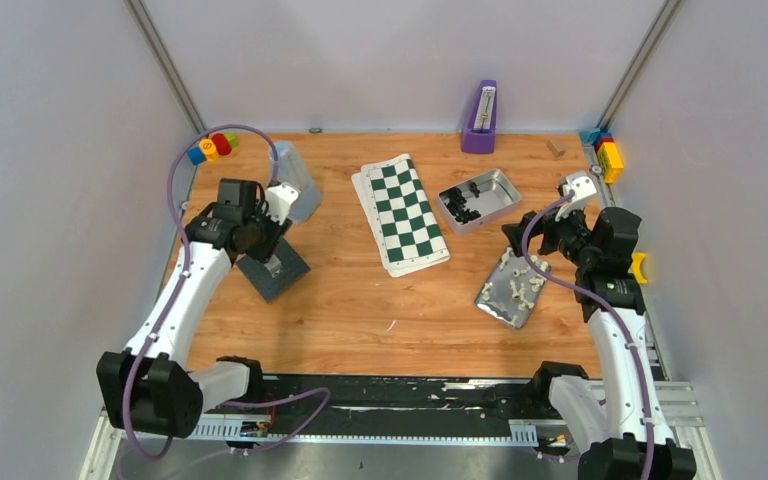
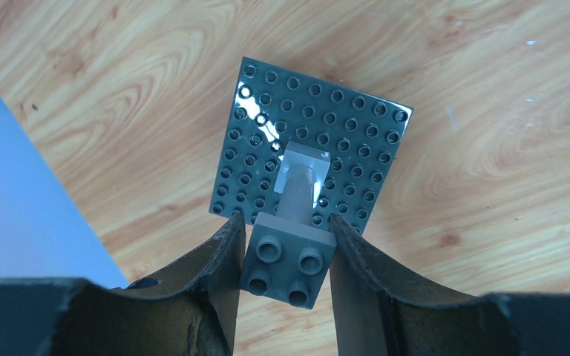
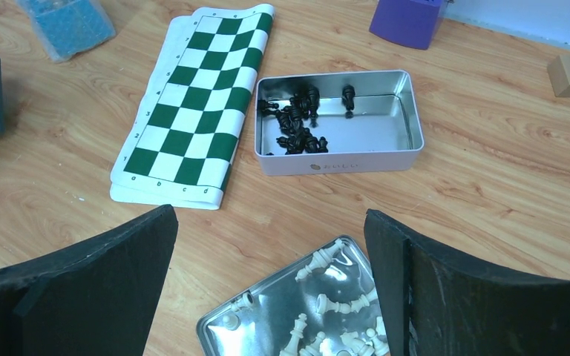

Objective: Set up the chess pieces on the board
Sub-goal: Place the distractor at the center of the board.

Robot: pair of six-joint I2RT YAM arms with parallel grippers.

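Observation:
The green and white board (image 1: 401, 213) (image 3: 193, 104) lies folded in half at mid-table. Cream-white chess pieces (image 1: 516, 283) (image 3: 326, 304) lie tumbled in a shallow tin lid (image 1: 490, 298) to its right. My right gripper (image 1: 515, 240) (image 3: 271, 215) hangs open high above that lid, with nothing between its fingers. On the left, my left gripper (image 1: 265, 245) (image 2: 286, 226) is shut on the studded top of a grey post (image 2: 289, 259). The post stands on a dark grey studded plate (image 1: 278, 275) (image 2: 356, 133).
A tin box (image 1: 505, 190) (image 3: 341, 163) of black pieces (image 3: 297, 122) sits beside the board. A purple holder (image 1: 479, 118) stands at the back, and a clear container (image 1: 295, 180) is back left. Coloured blocks (image 1: 212, 147) (image 1: 607, 150) sit in the far corners, and a wooden cube (image 3: 568, 74) lies back right.

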